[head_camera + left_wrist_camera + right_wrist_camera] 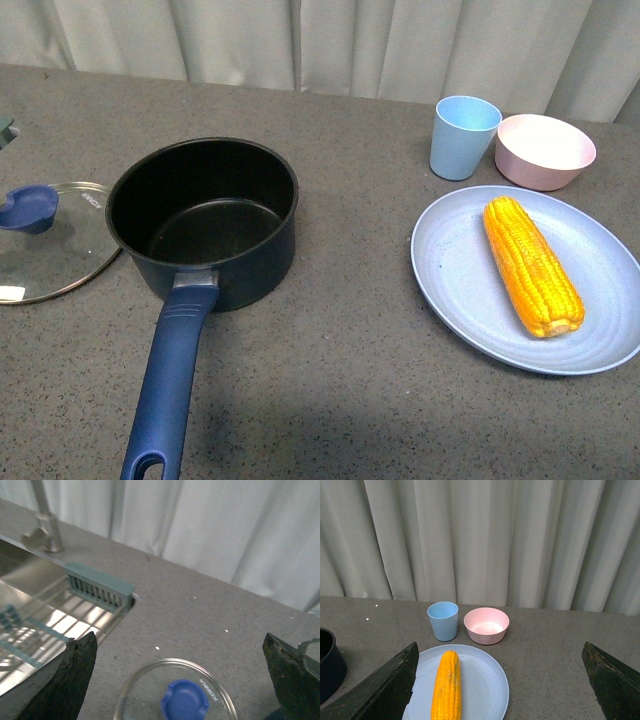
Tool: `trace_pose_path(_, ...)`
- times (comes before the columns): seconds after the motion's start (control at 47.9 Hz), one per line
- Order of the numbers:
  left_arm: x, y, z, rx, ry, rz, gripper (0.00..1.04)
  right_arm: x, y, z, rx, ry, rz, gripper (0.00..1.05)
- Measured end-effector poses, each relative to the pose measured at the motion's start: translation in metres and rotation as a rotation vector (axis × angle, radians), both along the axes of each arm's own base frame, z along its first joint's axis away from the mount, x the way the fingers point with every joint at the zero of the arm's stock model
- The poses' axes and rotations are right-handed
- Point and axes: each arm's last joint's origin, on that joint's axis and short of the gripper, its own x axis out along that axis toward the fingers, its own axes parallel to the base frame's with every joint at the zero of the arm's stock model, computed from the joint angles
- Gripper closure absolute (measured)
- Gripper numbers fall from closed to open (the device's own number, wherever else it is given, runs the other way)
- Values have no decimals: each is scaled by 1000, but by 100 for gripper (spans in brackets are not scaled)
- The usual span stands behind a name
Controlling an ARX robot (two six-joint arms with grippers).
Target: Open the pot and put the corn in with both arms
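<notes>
**Pot open, corn on the plate, both grippers free**

You see the pot (205, 220) standing open on the left half of the desk (350, 370), with its long handle pointing toward the robot. The glass lid (50, 245) lies flat on the desk just left of the pot, blue knob (28, 207) upward. Whether its rim touches the pot wall, I cannot tell. The corn (532, 265) lies on the light blue plate (450, 260) at the right, well apart from the pot. Behind the plate stand a blue cup (463, 135) and a pink bowl (545, 150). The left gripper (176, 640) hangs above the lid, near a sink (40, 615), with jaws wide apart and holding nothing. The right gripper (500, 647) faces the corn, jaws also wide apart.
</notes>
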Motion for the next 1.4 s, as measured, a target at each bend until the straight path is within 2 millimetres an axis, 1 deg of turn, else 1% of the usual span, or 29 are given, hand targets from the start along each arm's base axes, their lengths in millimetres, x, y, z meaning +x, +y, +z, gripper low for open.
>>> trace_pose_path(0.063, -10, -4, 10, 36, -55, -162, 20, 0, 0, 0, 0, 0, 0, 9)
trace_pose_path(0.084, -14, -6, 13, 48, -71, -216, 26, 0, 0, 0, 0, 0, -1, 9)
trace_pose_path(0.104, -17, -8, 14, 54, -78, -244, 29, 0, 0, 0, 0, 0, -1, 9)
trace_pose_path(0.146, -27, -14, 15, 67, -80, -277, 40, 0, 0, 0, 0, 0, 1, 9)
trace_pose_path(0.188, -35, -18, 13, 70, -68, -285, 49, 0, 0, 0, 0, 0, 0, 9)
trace_pose_path(0.23, -39, -19, 12, 71, -63, -281, 55, 0, 0, 0, 0, 0, 0, 9)
trace_pose_path(0.334, -52, -25, 12, 75, -62, -279, 73, 0, 0, 0, 0, 0, 0, 9)
trace_pose_path(0.418, -59, -27, 13, 80, -67, -283, 83, 0, 0, 0, 0, 0, 0, 9)
trace_pose_path(0.481, -65, -30, 13, 81, -65, -284, 94, 0, 0, 0, 0, 0, 0, 9)
trace_pose_path(0.543, -70, -31, 12, 80, -61, -283, 101, 0, 0, 0, 0, 0, 0, 9)
trace_pose_path(0.648, -77, -34, 12, 82, -59, -281, 101, 0, 0, 0, 0, 0, 0, 9)
trace_pose_path(0.71, -82, -39, 12, 84, -59, -258, 101, 0, 0, 0, 0, 0, 0, 9)
trace_pose_path(0.794, -90, -45, 13, 84, -63, -290, 101, 0, 0, 0, 0, 0, 0, 9)
trace_pose_path(1.003, -103, -45, 14, 84, -65, -283, 101, 0, 0, 0, 0, 0, 0, 9)
trace_pose_path(1.128, -110, -45, 18, 87, -80, -284, 101, 0, 0, 0, 0, 0, 0, 9)
trace_pose_path(1.4, -120, -45, 22, 88, -91, -283, 101, 0, 0, 0, 0, 0, 0, 9)
